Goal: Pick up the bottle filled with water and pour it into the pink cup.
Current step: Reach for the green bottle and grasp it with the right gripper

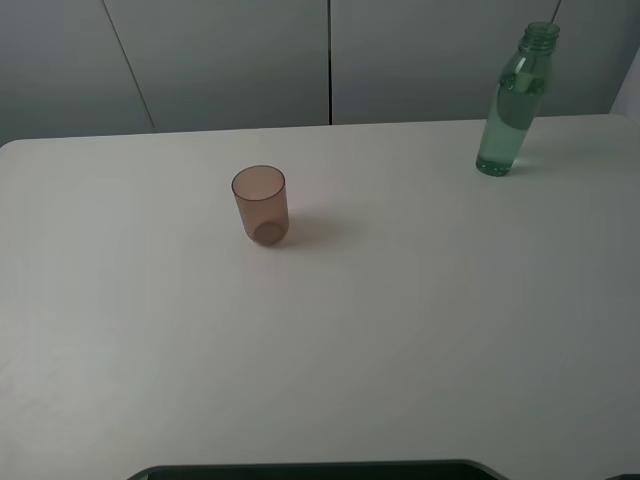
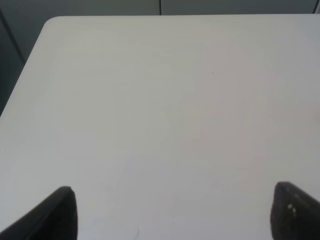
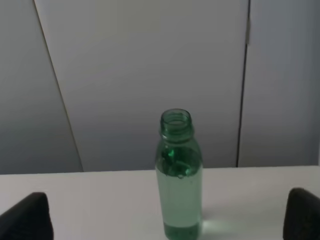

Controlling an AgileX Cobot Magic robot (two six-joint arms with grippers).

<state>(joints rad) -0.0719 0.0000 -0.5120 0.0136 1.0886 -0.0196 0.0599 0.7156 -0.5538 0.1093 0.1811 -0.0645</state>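
The bottle (image 1: 515,105) is tall, translucent green and uncapped, with clear liquid inside; it stands upright near the table's far right edge. The pink cup (image 1: 261,205) stands upright left of centre, well apart from the bottle. Neither arm shows in the exterior high view. In the right wrist view the bottle (image 3: 178,177) stands straight ahead, centred between the spread fingertips (image 3: 25,216) of my right gripper (image 3: 167,220), which is open and holds nothing. My left gripper (image 2: 172,215) is open over bare table, its dark fingertips (image 2: 50,215) far apart.
The white table (image 1: 400,330) has a rounded far left corner (image 2: 50,22). Grey wall panels (image 1: 230,60) rise right behind the table's far edge. A dark edge (image 1: 310,470) shows at the near side of the table.
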